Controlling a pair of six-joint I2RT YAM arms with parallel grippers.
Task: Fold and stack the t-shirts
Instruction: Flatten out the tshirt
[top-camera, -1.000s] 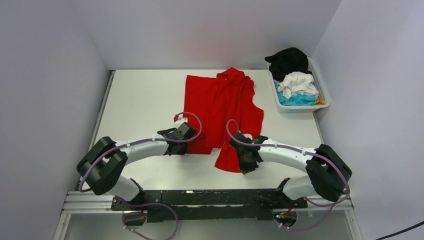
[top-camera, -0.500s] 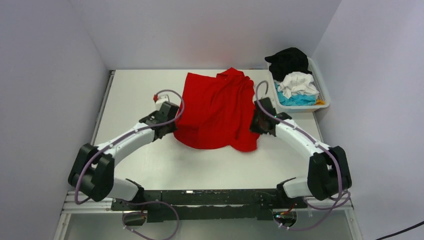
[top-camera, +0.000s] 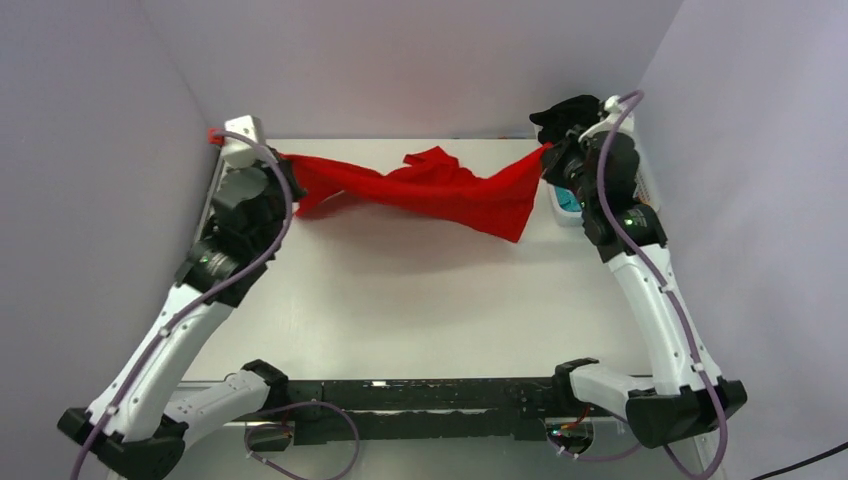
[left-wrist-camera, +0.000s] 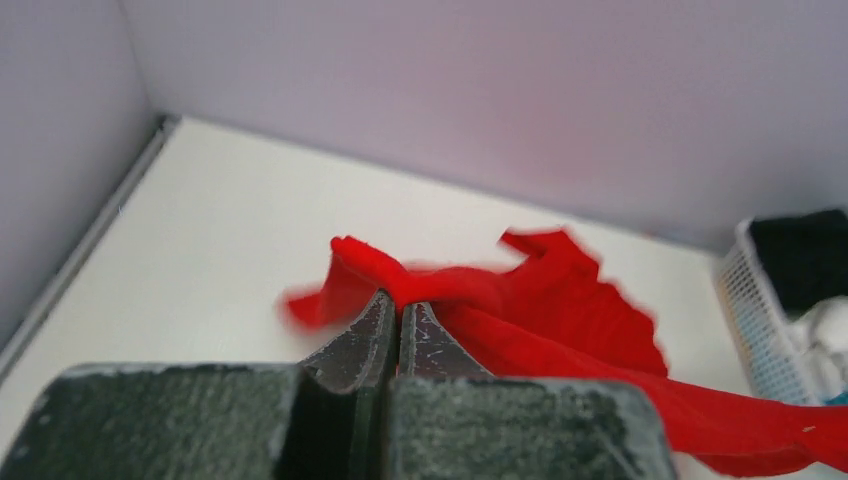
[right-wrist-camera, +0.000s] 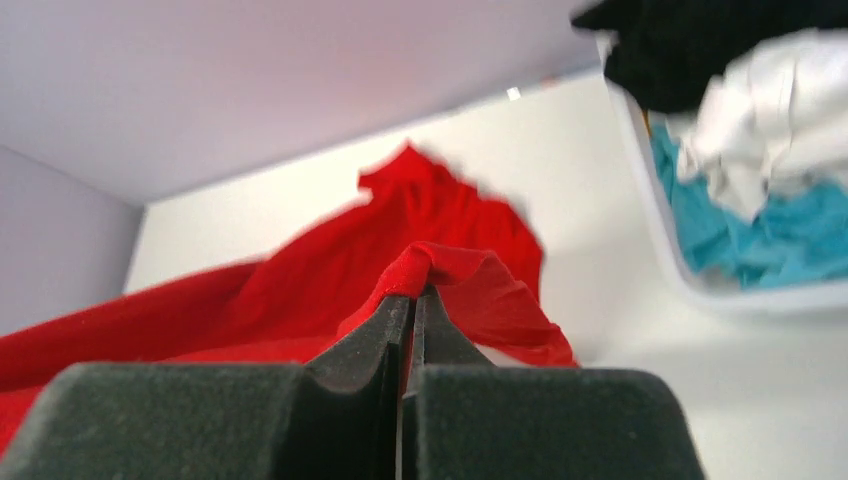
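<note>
Well to the left of the basket (right-wrist-camera: 655, 215), the left fingers (left-wrist-camera: 360, 335) are pinched tight on one end of the single red t-shirt (top-camera: 440, 190). It hangs stretched above the desk (top-camera: 400, 300) toward the basket. Just beside the basket, the right fingers (right-wrist-camera: 375, 330) clamp its other end. At least four more lie in the basket: one black shirt (right-wrist-camera: 690, 40), one white shirt (right-wrist-camera: 780, 110), one turquoise shirt (right-wrist-camera: 760, 240), one orange shirt.

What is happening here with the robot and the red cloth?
The two arms hold a red shirt stretched between them over the table. The left gripper is shut on one end at the far left, and the right gripper is shut on the other end near the basket. The middle of the shirt sags. A black shirt, a white shirt, a turquoise shirt and an orange shirt wait in the basket. Nothing is folded yet.
</note>
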